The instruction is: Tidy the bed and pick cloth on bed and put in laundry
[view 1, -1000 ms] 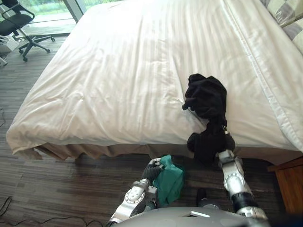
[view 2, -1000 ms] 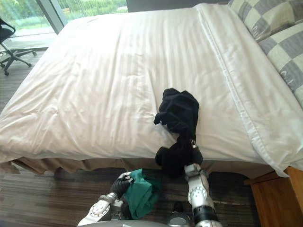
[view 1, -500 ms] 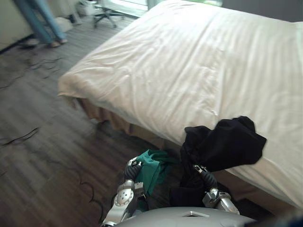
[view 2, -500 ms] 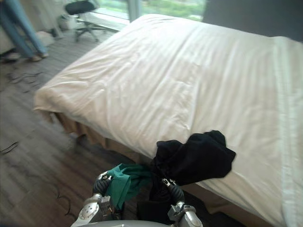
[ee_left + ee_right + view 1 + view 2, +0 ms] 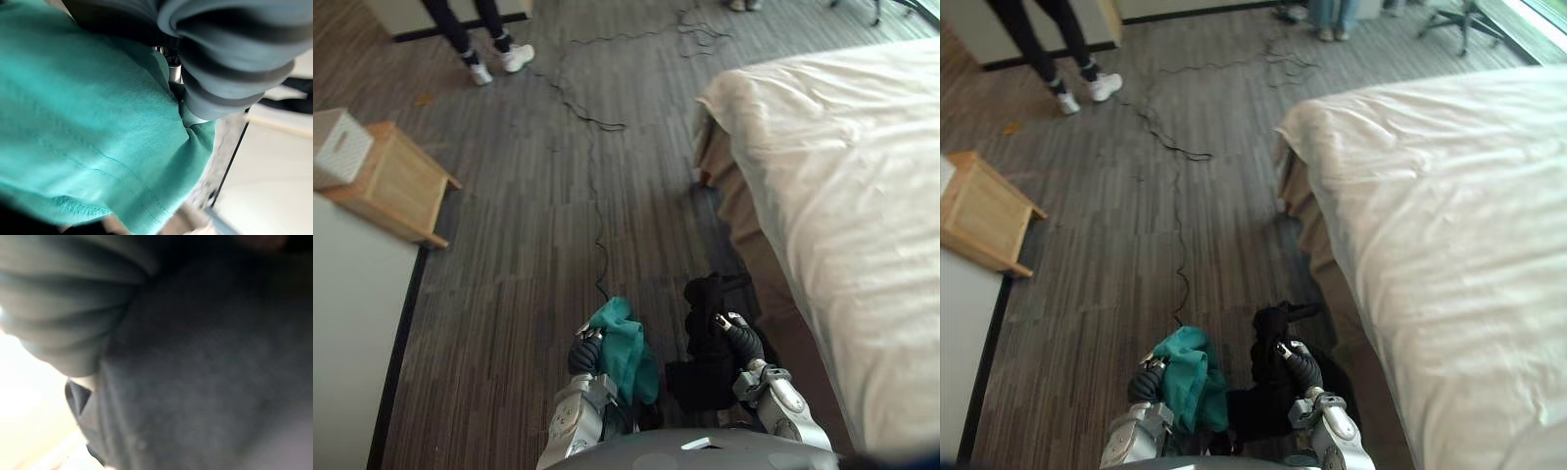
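Camera has swung: the bed [image 5: 842, 196] now lies at frame right. The black cloth [image 5: 705, 299] is off it, clenched in the right hand [image 5: 738, 337]; left hand [image 5: 583, 354] still grips green cloth [image 5: 626, 345].

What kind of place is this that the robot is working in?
Most likely a bedroom, perhaps a staged one. A large bed with white bedding lies on the robot's right, a low wooden side table stands on the wood-look floor, and an office chair and a person's legs suggest a test set-up.
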Controlling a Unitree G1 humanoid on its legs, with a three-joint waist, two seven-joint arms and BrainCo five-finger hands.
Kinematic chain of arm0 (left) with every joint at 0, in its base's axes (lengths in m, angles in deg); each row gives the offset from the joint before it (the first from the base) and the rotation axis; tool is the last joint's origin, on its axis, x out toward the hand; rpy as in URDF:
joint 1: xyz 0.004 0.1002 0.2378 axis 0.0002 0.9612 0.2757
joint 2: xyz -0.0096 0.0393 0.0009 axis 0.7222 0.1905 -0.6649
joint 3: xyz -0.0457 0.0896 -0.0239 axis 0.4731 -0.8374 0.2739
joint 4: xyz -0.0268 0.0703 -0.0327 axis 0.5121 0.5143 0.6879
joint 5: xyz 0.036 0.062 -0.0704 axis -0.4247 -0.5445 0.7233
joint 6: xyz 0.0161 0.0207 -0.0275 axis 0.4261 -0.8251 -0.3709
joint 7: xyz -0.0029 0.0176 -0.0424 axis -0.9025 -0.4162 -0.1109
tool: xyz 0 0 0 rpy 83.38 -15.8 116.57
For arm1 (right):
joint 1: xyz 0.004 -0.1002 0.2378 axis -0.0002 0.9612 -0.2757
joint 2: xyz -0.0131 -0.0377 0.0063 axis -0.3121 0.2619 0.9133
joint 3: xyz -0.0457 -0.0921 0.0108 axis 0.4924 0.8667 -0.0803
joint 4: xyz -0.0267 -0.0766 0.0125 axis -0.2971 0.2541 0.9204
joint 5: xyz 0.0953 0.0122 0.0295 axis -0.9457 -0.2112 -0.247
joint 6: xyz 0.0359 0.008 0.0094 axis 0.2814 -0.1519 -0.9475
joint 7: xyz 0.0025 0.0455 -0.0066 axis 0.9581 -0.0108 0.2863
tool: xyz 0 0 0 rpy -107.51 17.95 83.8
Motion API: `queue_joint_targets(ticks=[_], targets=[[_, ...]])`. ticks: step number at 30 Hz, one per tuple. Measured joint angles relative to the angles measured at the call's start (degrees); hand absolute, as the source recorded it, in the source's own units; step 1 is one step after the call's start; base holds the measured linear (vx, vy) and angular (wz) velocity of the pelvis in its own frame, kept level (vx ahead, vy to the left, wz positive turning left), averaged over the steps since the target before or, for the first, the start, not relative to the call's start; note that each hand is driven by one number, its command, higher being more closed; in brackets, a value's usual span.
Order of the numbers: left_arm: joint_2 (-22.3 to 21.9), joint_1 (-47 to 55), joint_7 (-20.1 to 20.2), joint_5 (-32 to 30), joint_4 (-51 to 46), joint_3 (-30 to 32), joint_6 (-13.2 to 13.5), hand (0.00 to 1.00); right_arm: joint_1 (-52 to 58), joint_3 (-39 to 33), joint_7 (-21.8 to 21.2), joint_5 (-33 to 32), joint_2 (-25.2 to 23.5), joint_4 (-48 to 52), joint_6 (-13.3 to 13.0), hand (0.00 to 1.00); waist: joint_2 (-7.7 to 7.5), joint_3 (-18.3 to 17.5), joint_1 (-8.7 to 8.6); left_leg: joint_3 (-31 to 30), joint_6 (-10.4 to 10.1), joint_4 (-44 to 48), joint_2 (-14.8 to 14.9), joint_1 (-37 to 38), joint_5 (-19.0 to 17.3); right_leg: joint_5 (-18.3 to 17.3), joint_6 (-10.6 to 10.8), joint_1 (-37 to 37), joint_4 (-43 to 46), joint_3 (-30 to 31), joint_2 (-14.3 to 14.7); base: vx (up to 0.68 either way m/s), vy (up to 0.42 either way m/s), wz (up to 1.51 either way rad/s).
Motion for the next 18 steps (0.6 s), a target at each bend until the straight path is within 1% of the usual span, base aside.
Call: queue_joint_targets(ticks=[1, 2, 3, 4, 5, 6, 7, 8, 9, 10, 11, 12, 13, 14, 16, 17, 18], targets=[[0.1, 0.1, 0.0, 0.0, 0.0, 0.0, -0.2, 1.00, 0.6, 0.8, 0.4, -0.7, 0.0, 0.0, 0.0, 1.00, 0.09, 0.1, 0.10, -1.9, 0.0, -2.2, -0.2, 1.4, 1.3, -0.5, -0.2, 0.0, -0.3, -0.1, 0.1, 0.08, 0.007, 0.95], [0.1, 0.2, 0.0, 0.0, 0.1, -0.2, -0.3, 1.00, 1.1, 2.0, 0.6, -1.1, 0.0, 0.0, 0.0, 1.00, 0.06, 0.1, 0.31, -4.2, -0.1, -3.8, -0.5, 2.3, 2.3, -0.1, -0.9, -1.1, -0.9, -0.1, -0.4, 0.06, 0.008, 0.87], [0.2, 0.1, 0.0, 0.0, 0.1, -0.4, -0.3, 1.00, 1.3, 2.6, 0.7, -1.2, 0.0, 0.0, -0.1, 1.00, -0.06, 0.2, 0.37, -5.1, -0.2, -3.9, -0.8, 2.3, 2.5, 0.6, -1.9, -2.2, -1.3, 0.1, -0.6, 0.02, 0.029, 0.87], [0.5, 0.2, 0.0, 0.0, 0.3, -0.9, -0.3, 1.00, 1.7, 3.6, 0.7, -1.2, -0.1, 0.1, -0.3, 1.00, -0.32, 0.4, 0.54, -7.4, -0.7, -4.6, -1.6, 2.2, 3.0, 0.8, -5.0, -4.6, -1.0, 2.5, -1.4, 0.00, 0.025, 0.75], [0.7, 0.1, 0.0, 0.0, 0.6, -1.3, -0.3, 1.00, 2.2, 3.8, 0.7, -1.1, -0.1, 0.1, -0.5, 1.00, -0.36, 0.4, 0.38, -8.9, -0.8, -5.0, -2.0, 2.2, 3.5, 0.0, -6.2, -6.0, -0.4, 5.2, -1.3, -0.01, 0.001, 1.18], [0.8, -0.1, 0.1, 0.1, 1.9, -2.2, -0.2, 1.00, 3.5, 3.8, 0.7, -1.0, 0.0, 0.0, -1.4, 1.00, 0.22, 0.7, -0.49, -12.1, -0.7, -5.4, -2.3, 2.3, 4.2, -0.9, -7.1, -7.5, -0.6, 11.7, 0.3, -0.03, -0.046, 1.43], [1.2, -0.3, 0.8, 0.1, 3.7, -2.8, -0.1, 1.00, 4.8, 4.0, 0.8, -0.9, -0.1, -0.5, -2.6, 1.00, 0.44, 0.9, -1.02, -15.4, -1.4, -5.6, -2.5, 2.5, 4.9, -0.5, -6.4, -7.9, -3.0, 18.5, 3.2, -0.03, -0.067, 1.54], [1.9, -0.3, 1.5, 0.1, 4.9, -3.2, 0.1, 1.00, 5.9, 4.2, 0.9, -0.9, -0.1, -0.8, -3.6, 1.00, -0.19, 0.9, -1.08, -17.1, -2.1, -6.4, -3.0, 3.0, 5.6, 0.0, -5.1, -7.8, -5.0, 23.2, 4.5, -0.04, -0.087, 1.18], [2.2, -0.2, 2.0, 0.1, 6.1, -3.5, 0.4, 1.00, 6.5, 4.2, 1.0, -0.9, 0.1, -1.4, -4.4, 1.00, -0.69, 0.9, -0.70, -18.4, -2.5, -7.9, -3.2, 3.6, 6.4, -0.3, -3.3, -7.1, -5.6, 25.0, 5.3, -0.04, -0.113, 0.67], [2.3, 0.2, 2.3, 0.0, 6.8, -4.0, 0.8, 1.00, 6.4, 4.2, 1.1, -0.9, 0.1, -2.4, -5.2, 1.00, -0.75, 0.8, -0.26, -18.9, -3.1, -9.3, -2.6, 4.3, 7.4, -0.8, -2.1, -6.8, -6.7, 25.7, 6.7, -0.04, -0.124, 0.43], [2.4, 0.6, 2.4, 0.0, 7.0, -4.6, 0.8, 1.00, 6.4, 4.1, 1.3, -0.9, 0.1, -2.7, -5.8, 1.00, -0.92, 0.8, -0.38, -19.3, -3.4, -9.3, -2.4, 4.1, 7.7, -1.2, -1.4, -6.6, -7.5, 26.3, 7.2, -0.03, -0.127, 0.32], [2.5, 1.1, 2.6, 0.0, 7.0, -5.7, 0.9, 1.00, 6.4, 3.8, 1.3, -0.9, 0.2, -3.0, -6.4, 1.00, -0.94, 0.3, -0.63, -19.7, -3.7, -9.3, -2.1, 3.7, 7.9, -1.0, -0.9, -6.4, -9.1, 26.7, 8.5, 0.01, -0.102, 0.29], [2.8, 1.0, 2.7, -0.1, 7.0, -6.3, 0.9, 1.00, 6.2, 3.5, 1.3, -1.0, 0.3, -3.0, -6.8, 1.00, -0.73, 0.2, -0.56, -19.7, -3.8, -9.3, -1.7, 3.7, 7.9, -0.7, -0.5, -5.7, -10.3, 26.2, 8.9, 0.04, -0.106, 0.23], [2.6, 1.0, 3.4, -0.1, 7.0, -7.0, 0.9, 1.00, 6.2, 3.5, 1.3, -1.2, 0.5, -3.1, -6.8, 1.00, -1.39, 0.1, -0.55, -18.9, -4.1, -9.3, -1.3, 3.8, 7.7, -0.6, -0.1, -5.0, -11.3, 25.4, 9.1, 0.06, -0.079, 0.11], [2.6, 0.5, 3.6, -0.1, 7.0, -8.2, 0.8, 1.00, 6.0, 3.6, 1.3, -2.2, 0.3, -3.7, -6.8, 1.00, -1.83, -0.6, -0.52, -18.3, -4.9, -9.3, -1.1, 4.0, 7.1, -1.2, 0.4, -4.1, -11.6, 25.3, 9.2, 0.07, -0.084, 0.07], [3.6, 1.3, 4.1, -0.1, 6.1, -9.0, 0.4, 1.00, 5.1, 5.0, 1.5, -3.7, -0.1, -5.0, -6.7, 1.00, -2.48, -1.5, -0.70, -15.3, -5.2, -9.4, -2.3, 6.6, 6.0, 1.0, -3.5, 0.3, -14.9, 32.0, 8.9, 0.05, -0.050, 0.03], [3.6, 1.3, 4.1, -0.1, 6.1, -9.0, 0.4, 1.00, 5.1, 5.0, 1.5, -3.7, -0.1, -5.0, -6.7, 1.00, -2.48, -1.5, -0.70, -15.3, -5.2, -9.4, -2.3, 6.6, 6.0, 1.0, -3.5, 0.3, -14.9, 32.0, 8.9, 0.00, 0.000, 0.00]])
